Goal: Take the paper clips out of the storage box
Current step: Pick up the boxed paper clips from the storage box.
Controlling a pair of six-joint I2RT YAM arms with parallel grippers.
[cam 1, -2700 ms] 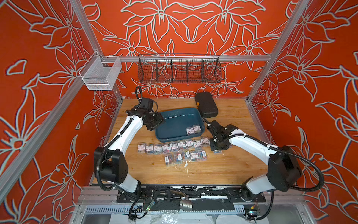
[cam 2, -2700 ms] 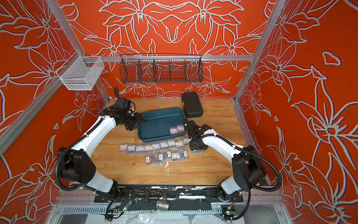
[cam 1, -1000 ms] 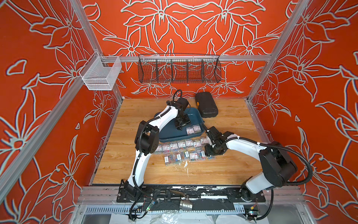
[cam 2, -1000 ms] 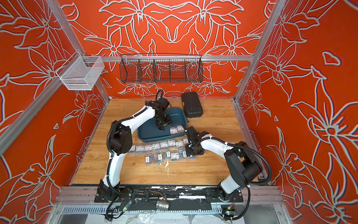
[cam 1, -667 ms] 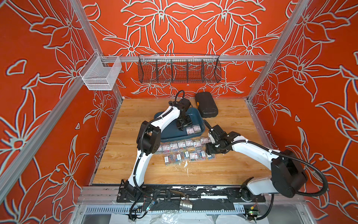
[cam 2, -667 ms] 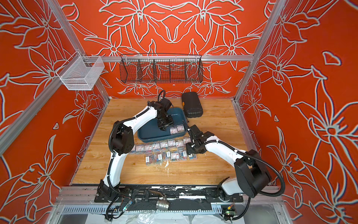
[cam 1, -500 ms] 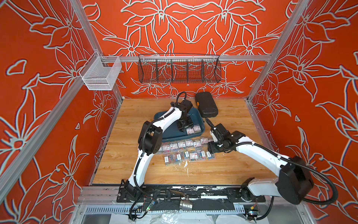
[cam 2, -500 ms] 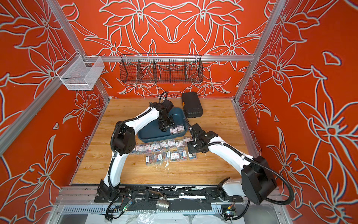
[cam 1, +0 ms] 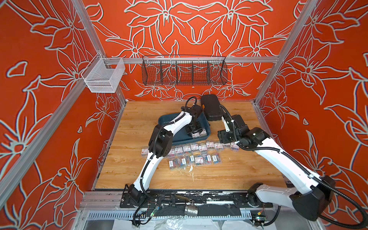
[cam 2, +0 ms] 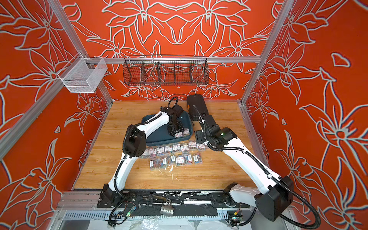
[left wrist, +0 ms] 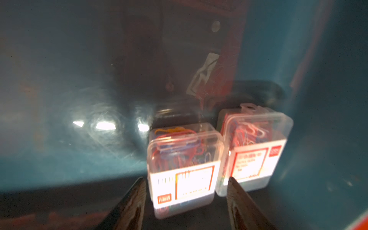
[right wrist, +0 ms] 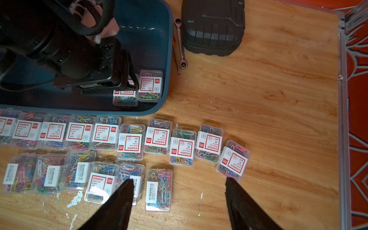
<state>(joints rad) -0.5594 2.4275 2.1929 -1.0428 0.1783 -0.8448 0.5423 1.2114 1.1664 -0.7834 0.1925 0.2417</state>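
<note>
Paper clips [right wrist: 129,142], packed in small clear boxes with white-and-red labels, lie mostly on the worktop [right wrist: 268,99] in two rows. The nearer row [right wrist: 158,189] has six boxes, several turned so that a plain white label shows, and a few white flecks [right wrist: 74,199] mark the wood in front of it. The row behind it [right wrist: 181,147] is longer and runs along the near wall of the storage box. Its rightmost box [right wrist: 233,160] sits slightly askew.

The right arm [cam 1: 278,159] reaches in over the right end of these rows. Its jaws are released, spread wide with nothing between them, above the worktop.

Behind the rows stands the storage box [right wrist: 143,29], a dark teal tray. Two boxes of clips sit side by side in its near right corner, one [left wrist: 183,165] close beside the other [left wrist: 253,151]. The left arm [cam 1: 175,124] stretches across the tray and points down into that corner. Its jaws are released and straddle the first of the two boxes, one on each side, not visibly pressing it.

A small wrench [right wrist: 180,42] lies on the wood just beside the tray's right wall. Past it is a black hard case [cam 1: 212,108]. On the back wall hangs a black wire basket [cam 1: 184,70], and a white mesh basket [cam 1: 103,76] hangs from the rail at the left.
</note>
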